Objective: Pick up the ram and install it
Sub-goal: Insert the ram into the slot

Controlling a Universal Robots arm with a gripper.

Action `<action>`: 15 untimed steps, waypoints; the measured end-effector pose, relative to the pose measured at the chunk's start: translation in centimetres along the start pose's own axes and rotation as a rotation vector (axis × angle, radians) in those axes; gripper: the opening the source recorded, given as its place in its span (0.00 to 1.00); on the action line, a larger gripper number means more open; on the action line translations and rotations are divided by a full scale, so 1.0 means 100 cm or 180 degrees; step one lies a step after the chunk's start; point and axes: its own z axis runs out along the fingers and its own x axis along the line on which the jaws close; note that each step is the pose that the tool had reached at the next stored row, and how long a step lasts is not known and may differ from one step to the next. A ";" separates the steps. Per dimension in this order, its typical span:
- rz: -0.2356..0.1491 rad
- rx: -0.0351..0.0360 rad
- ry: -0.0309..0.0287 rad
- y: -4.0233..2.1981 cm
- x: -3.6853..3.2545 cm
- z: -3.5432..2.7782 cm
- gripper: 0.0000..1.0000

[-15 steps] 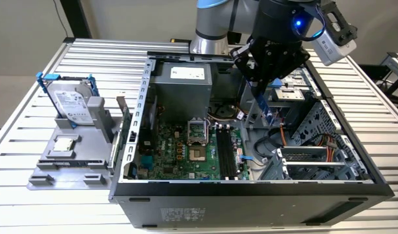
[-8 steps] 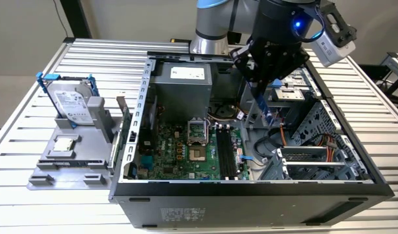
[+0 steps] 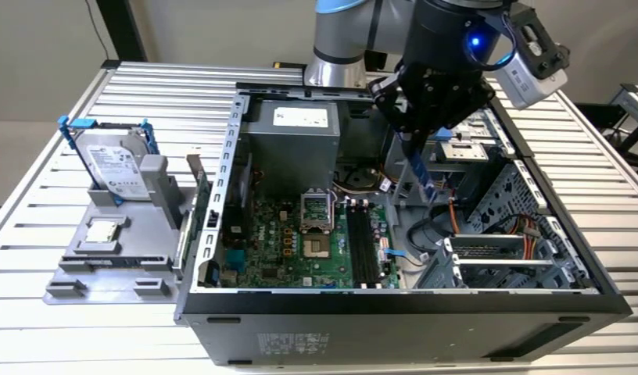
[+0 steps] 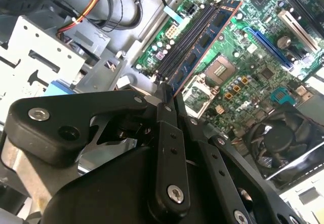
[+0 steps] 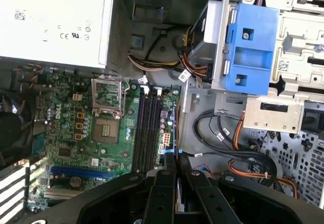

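My gripper (image 3: 410,139) hangs over the open computer case (image 3: 235,156) and is shut on the ram (image 3: 424,176), a thin blue stick that slants down from the fingers toward the green board. In the second wrist view the ram (image 4: 206,39) reaches out from the gripper (image 4: 169,98), its dark chips showing, above the black memory slots (image 4: 179,49). The first wrist view shows the ram (image 5: 175,133) edge-on as a thin blue line, just beside the memory slots (image 5: 147,127), with the gripper (image 5: 176,159) clamped on its near end. The ram is above the board, not seated in a slot.
A silver hard drive (image 3: 116,160) in a blue frame stands on a grey stand outside the case, on the exterior view's left. Inside are the power supply (image 3: 293,141), the processor socket (image 5: 106,130), a blue drive bracket (image 5: 250,51), loose cables (image 5: 243,153) and a fan (image 4: 278,138).
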 end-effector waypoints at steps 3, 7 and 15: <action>0.0022 0.0001 0.0000 -0.0001 0.0001 0.0028 0.00; 0.0096 0.0004 0.0000 -0.0001 0.0002 0.0059 0.00; 0.0194 0.0002 0.0043 -0.0001 0.0004 0.0113 0.00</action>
